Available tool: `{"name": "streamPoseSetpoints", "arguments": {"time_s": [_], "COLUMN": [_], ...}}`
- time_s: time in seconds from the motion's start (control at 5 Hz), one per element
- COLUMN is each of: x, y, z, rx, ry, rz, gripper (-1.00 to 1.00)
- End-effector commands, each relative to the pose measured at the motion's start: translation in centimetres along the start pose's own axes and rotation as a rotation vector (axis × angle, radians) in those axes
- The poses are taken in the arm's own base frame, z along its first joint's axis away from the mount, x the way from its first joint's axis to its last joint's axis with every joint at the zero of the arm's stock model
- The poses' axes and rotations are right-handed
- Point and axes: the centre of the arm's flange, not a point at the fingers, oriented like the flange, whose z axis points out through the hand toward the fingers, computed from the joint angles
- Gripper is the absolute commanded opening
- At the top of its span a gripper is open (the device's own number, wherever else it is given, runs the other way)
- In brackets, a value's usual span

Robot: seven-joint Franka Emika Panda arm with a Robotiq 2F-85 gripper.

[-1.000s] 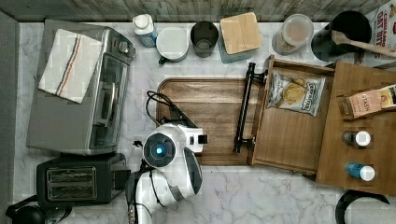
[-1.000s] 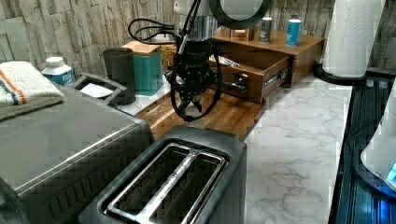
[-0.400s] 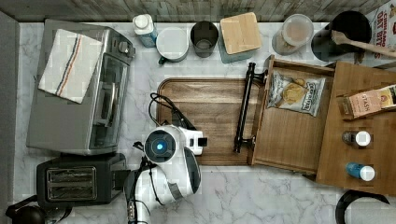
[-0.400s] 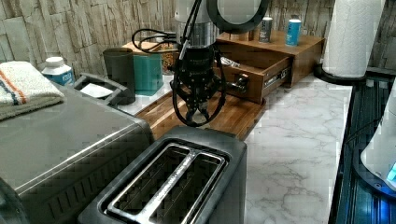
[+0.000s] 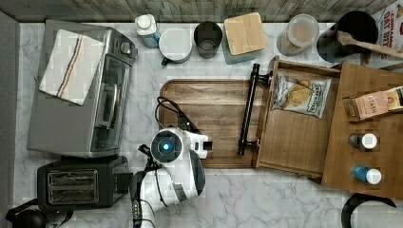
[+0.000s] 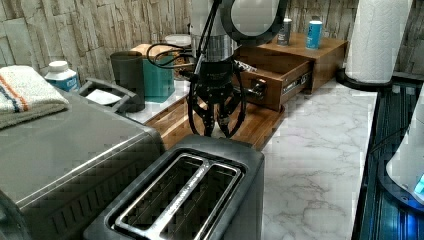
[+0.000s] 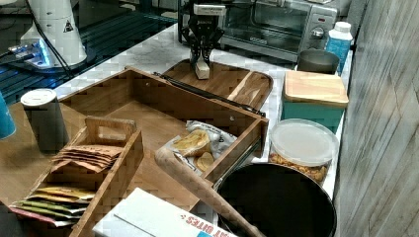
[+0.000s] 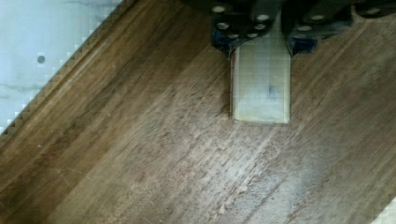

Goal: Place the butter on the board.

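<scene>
The butter [image 8: 260,84] is a pale rectangular block standing on the dark-brown wooden board [image 8: 140,163]. My gripper [image 8: 260,35] is shut on it, one finger against each long side. In the right view the butter [image 7: 202,70] rests on the board [image 7: 242,84] near its far end, with the gripper [image 7: 201,58] pointing straight down onto it. Seen in the left view, the gripper [image 6: 216,127] hangs just behind the toaster, over the board [image 6: 260,125]. From the top view, the arm's wrist [image 5: 166,146] covers the corner of the board [image 5: 218,102] nearest the toaster.
A black toaster [image 5: 81,183] and a silver toaster oven [image 5: 78,90] stand close to the arm. An open wooden drawer [image 5: 299,123] with a black bar handle [image 5: 248,111] borders the board. Cups and a teal container [image 5: 244,35] line the back. Marble counter [image 5: 266,194] lies in front.
In the left view the gripper has shifted a little to the left view's right and come down toward the board. The top view shows hardly any sideways movement.
</scene>
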Motion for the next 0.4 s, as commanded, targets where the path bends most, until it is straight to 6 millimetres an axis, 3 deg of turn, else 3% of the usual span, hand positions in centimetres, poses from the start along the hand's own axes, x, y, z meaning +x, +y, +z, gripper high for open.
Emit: {"name": "streamPoseSetpoints", "arguments": {"time_s": [0.2,0.4], "x": [0.12,0.27], "y": [-0.88,-0.2], "z": [-2.65,-3.05], "rx": [0.044,0.06], "ry": [0.002,0.009], "rz": [0.076,0.047], "gripper": [1.0,1.0]}}
